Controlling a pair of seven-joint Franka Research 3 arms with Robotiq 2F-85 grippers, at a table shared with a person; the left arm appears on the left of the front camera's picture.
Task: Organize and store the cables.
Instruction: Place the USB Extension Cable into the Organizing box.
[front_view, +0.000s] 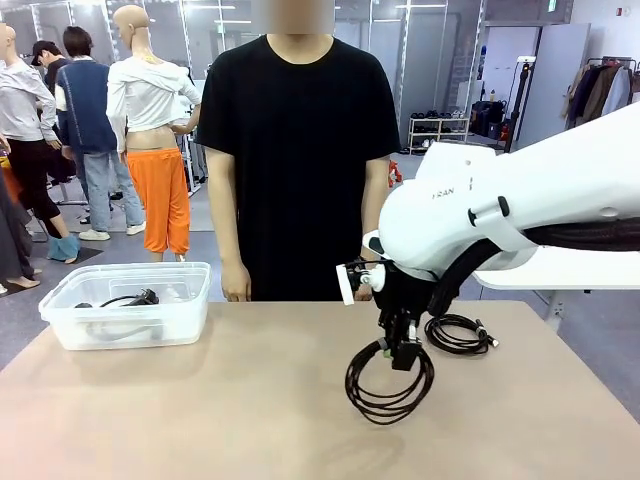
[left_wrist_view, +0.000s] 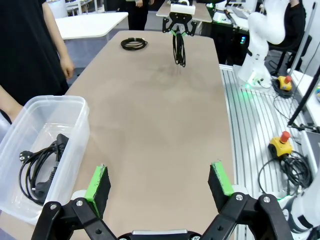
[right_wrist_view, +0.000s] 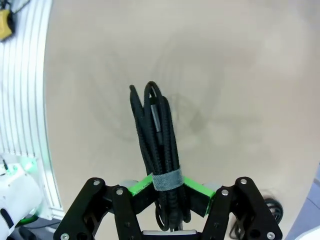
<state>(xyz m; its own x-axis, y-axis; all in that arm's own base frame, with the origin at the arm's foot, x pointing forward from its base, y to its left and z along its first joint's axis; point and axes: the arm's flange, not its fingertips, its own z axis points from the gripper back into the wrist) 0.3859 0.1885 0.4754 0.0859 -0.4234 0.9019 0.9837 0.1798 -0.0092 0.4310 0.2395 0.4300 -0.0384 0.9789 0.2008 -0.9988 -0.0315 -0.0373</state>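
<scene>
Coiled cable hangs clamped in right pincer.

Grips, with the right pincer closed right of the middle of the table, the top of one coiled black cable, loops hanging upright below the fingers. Shows a second coil lying flat just behind and to the right, and a clear plastic bin at the far left with another black cable inside. Faces a person in a black T-shirt standing at the far edge, arms down, hands near the table rim.
</scene>
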